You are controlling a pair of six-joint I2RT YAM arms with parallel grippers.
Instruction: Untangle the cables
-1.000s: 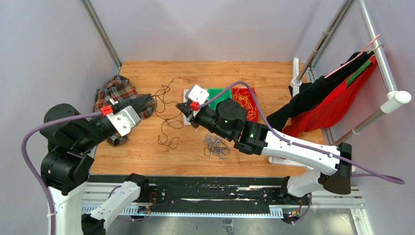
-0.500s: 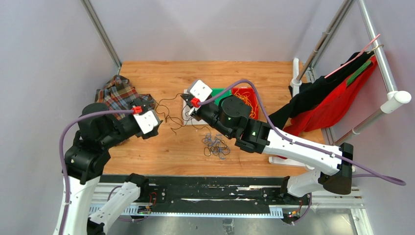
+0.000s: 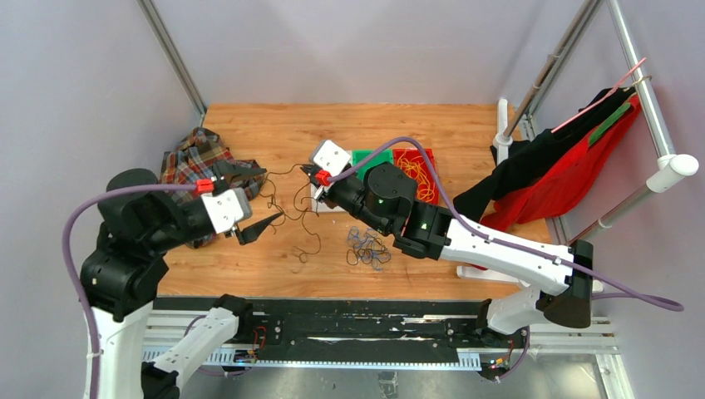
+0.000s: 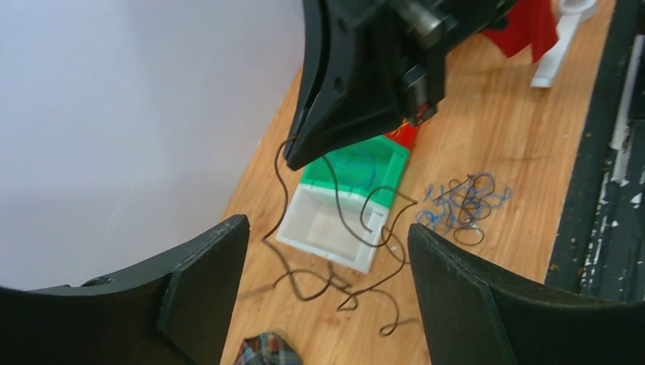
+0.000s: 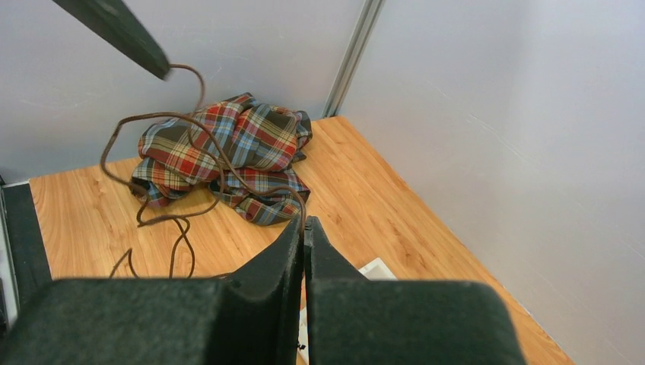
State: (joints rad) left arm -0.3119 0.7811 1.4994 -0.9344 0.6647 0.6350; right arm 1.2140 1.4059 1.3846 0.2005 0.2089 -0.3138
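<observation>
Top external view is showing the left hand (image 3: pixel 259 199) hovering over the surface (image 3: pixel 249 266) at about 9 o'clock from the middle, its two fingers standing wide apart and gripping nothing. Reaching in from 4 o'clock, the right hand (image 3: pixel 309 173) is pinching a dark brown cable (image 3: pixel 298 208) between fingers that are pressed together. From that pinch the cable is hanging down and trailing in loose loops across the wood toward 7 o'clock, between the two hands.

Left wrist view is looking out between the spread fingers of the left hand (image 4: pixel 327 232), and the right hand (image 4: pixel 298 152) is pointing down at 12 o'clock with the dark brown cable (image 4: pixel 344 220) dangling from its tip. Its curls are lying in front of a white bin (image 4: pixel 304 242), and a green bin (image 4: pixel 389 163) is sitting just behind that. At 3 o'clock from the white bin, a small heap of blue and black cables (image 4: pixel 460 204) is lying tangled on the wood, apart from the brown one.

Right wrist view is showing the right hand (image 5: pixel 305 228) closed tight on the dark brown cable (image 5: pixel 152 120), which is arcing up toward 11 o'clock, ending close by one left finger (image 5: pixel 122 30); whether they are touching I cannot tell. A plaid cloth (image 5: pixel 228 148) is lying crumpled beyond it.

Yellow cables (image 3: pixel 416 176) are resting in a red bin (image 3: pixel 428 154) at 1 o'clock from the middle, and red and black garments (image 3: pixel 557 170) are hanging at 3 o'clock.
</observation>
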